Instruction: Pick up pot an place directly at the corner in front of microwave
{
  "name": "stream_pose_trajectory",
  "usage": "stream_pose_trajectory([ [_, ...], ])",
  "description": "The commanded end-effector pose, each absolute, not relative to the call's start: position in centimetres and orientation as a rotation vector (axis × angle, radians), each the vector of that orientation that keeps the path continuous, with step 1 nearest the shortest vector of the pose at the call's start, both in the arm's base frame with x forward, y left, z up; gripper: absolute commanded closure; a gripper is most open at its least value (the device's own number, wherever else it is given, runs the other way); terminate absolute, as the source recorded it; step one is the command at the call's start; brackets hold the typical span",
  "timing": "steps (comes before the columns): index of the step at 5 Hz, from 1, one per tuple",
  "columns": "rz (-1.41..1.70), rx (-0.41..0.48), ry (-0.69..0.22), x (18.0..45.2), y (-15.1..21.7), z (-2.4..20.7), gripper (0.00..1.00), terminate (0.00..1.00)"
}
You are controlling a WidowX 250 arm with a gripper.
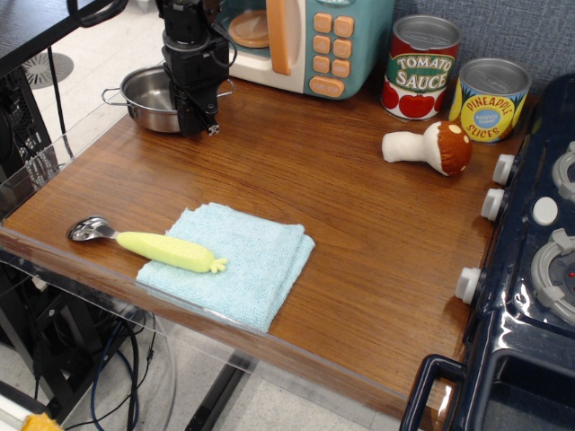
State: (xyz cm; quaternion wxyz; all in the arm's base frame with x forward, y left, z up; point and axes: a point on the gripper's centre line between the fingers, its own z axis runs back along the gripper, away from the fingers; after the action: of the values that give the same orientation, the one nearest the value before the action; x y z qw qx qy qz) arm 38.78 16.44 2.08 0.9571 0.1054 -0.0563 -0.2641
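Counts: 1 pot [148, 97]; 1 microwave [310, 40]; 2 tin cans, tomato sauce [422, 67] + pineapple slices [490, 99]; 1 toy mushroom [429, 148]; 1 blue cloth [229, 260]; 1 spoon w/ yellow handle [148, 242]; 1 gripper [199, 121]; 3 white stove knobs [492, 204] visible
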Motion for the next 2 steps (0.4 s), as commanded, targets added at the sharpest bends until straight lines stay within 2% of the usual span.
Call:
stream_pose_trajectory([
  [1, -0.523, 0.212, -0.173, 37.53, 15.76, 3.19, 0.00, 0.00],
  [2, -0.529, 0.219, -0.181, 37.61, 15.52, 3.78, 0.00, 0.00],
])
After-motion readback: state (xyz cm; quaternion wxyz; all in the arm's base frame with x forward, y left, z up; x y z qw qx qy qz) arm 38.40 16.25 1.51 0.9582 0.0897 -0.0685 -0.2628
